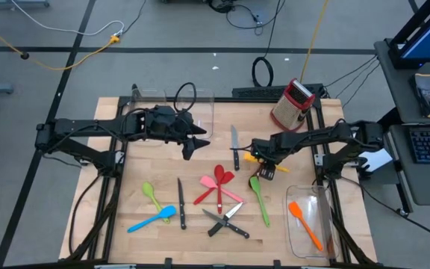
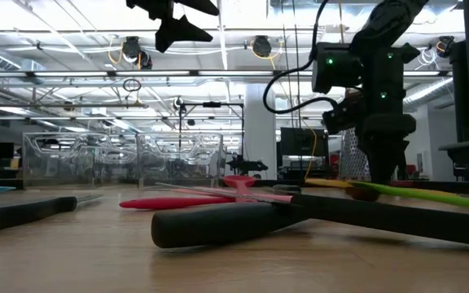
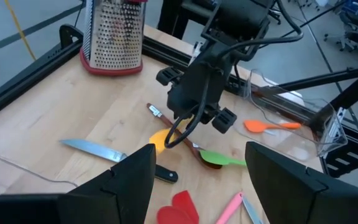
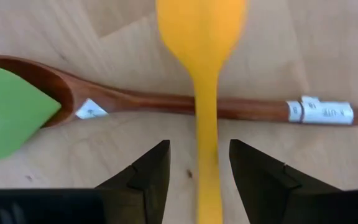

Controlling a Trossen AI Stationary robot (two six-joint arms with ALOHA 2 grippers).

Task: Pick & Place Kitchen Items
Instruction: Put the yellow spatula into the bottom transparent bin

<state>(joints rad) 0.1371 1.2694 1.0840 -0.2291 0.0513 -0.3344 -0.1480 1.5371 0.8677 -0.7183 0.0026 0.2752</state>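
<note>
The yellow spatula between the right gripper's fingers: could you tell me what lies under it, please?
The brown spoon lies crosswise under the yellow spatula, its bowl partly under a green spatula. The stretch of spoon handle beneath the yellow one is covered.

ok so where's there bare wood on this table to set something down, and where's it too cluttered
Bare wood lies along the table's left edge, beside the green spatula and blue spatula, and between the steel knife and the red box grater. It is crowded mid-table: pink and red spatulas, crossed knives, and the right gripper over the yellow spatula.
</note>
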